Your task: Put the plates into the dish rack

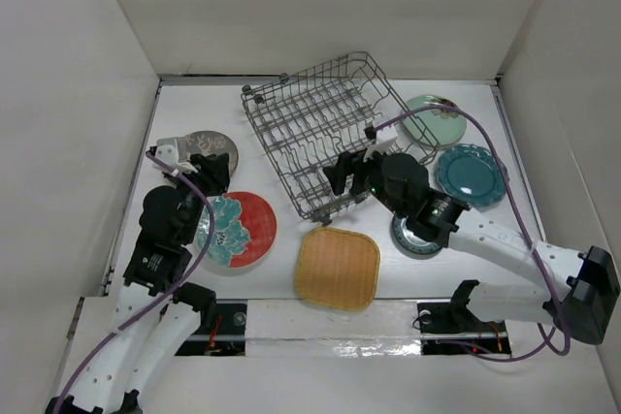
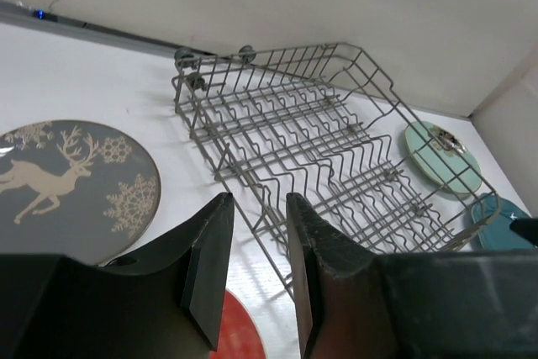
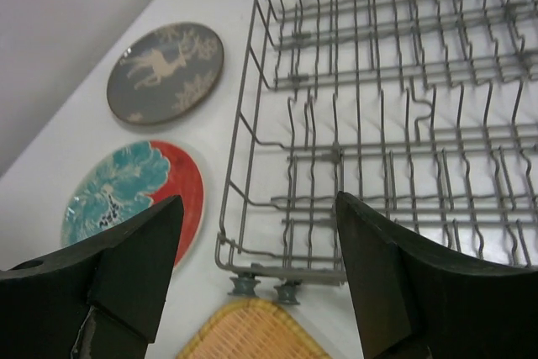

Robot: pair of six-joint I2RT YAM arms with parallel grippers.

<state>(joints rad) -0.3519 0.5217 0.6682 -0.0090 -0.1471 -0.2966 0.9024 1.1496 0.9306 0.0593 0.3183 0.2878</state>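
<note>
White tabletop (image 1: 194,109) carries the grey wire dish rack (image 1: 325,128), set askew. We see all six plates lying flat outside it: grey deer plate (image 1: 218,145) and red flowered plate (image 1: 250,232) to its left, yellow woven plate (image 1: 337,268) in front, mint plate (image 1: 432,121), teal scalloped plate (image 1: 471,175) and small dark ringed plate (image 1: 411,239) to its right. Our left gripper (image 2: 256,208) stands parted by a narrow gap, holding nothing; our right gripper (image 3: 256,216) gapes wide above the rack's near corner, empty too.
</note>
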